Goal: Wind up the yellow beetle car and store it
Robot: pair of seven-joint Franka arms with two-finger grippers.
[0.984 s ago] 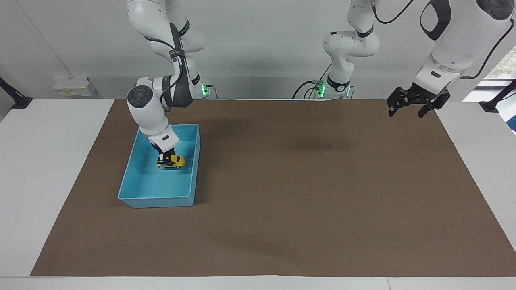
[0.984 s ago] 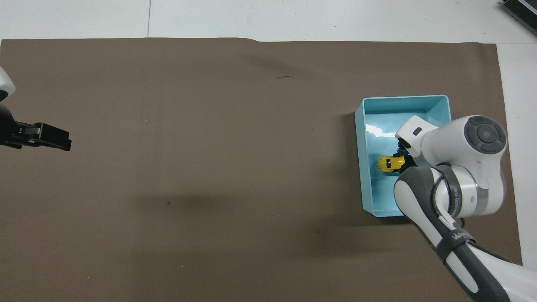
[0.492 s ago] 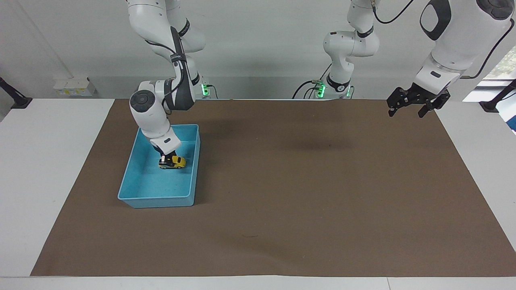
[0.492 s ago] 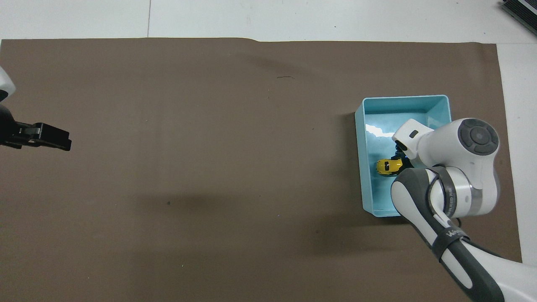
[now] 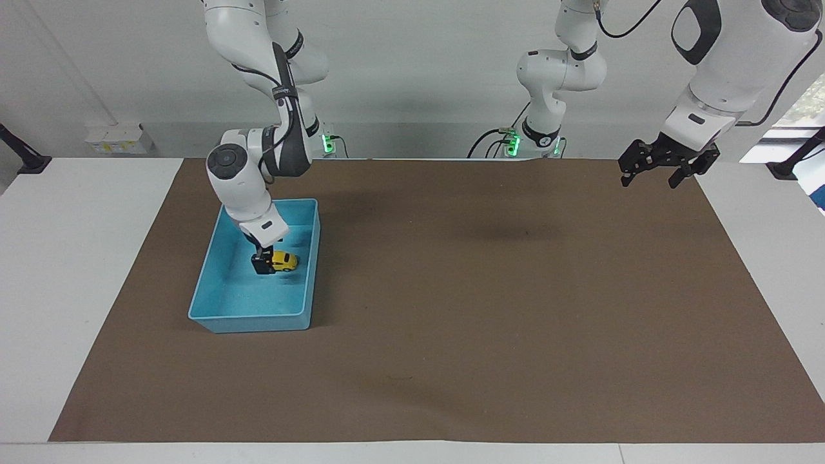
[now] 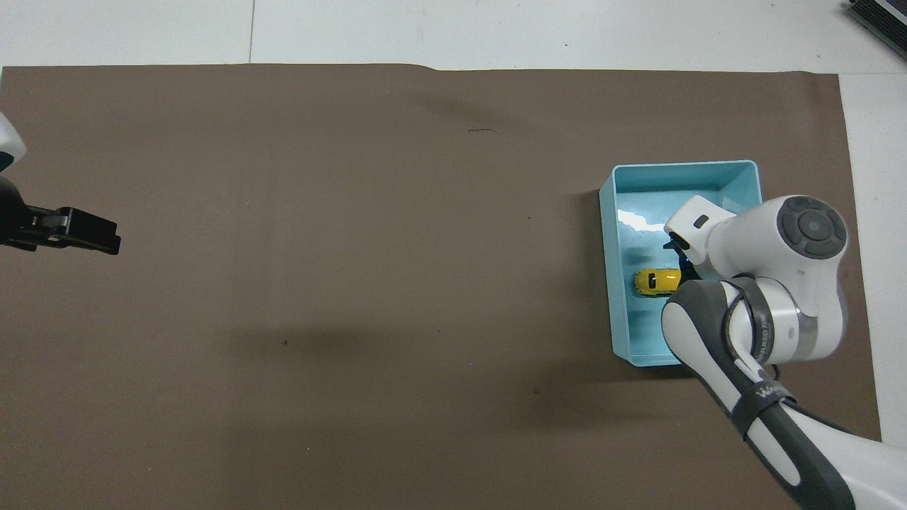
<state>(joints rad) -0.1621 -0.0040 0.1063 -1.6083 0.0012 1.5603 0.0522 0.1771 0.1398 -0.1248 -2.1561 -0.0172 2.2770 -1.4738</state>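
right gripper [image 5: 263,263]: down inside the blue bin [image 5: 222,314], jaws at the yellow beetle car [image 5: 283,260]; one dark finger [image 5: 260,265] shows against the car's end toward the right arm's end of the tabletop; the jaws stand spread and do not pinch the car
yellow beetle car [image 6: 655,280]: on the bin floor, roughly mid-bin, close to the wall toward the left arm's end; most of the body sticks out from the jaws toward that wall; part under the wrist is hidden in the overhead view
blue bin [image 6: 611,283]: on the brown mat [image 5: 490,309], toward the right arm's end of the tabletop, long side running away from the robots
right arm: comes down steeply into the bin, elbow above the rim nearer the robots
left gripper [image 5: 664,169]: up in the air over the mat's edge at the left arm's end, jaws spread, nothing between them; arm waits
left gripper, overhead view [image 6: 78,231]: only dark tip shows at frame edge
brown mat: covers most of the white tabletop [image 5: 71,270]
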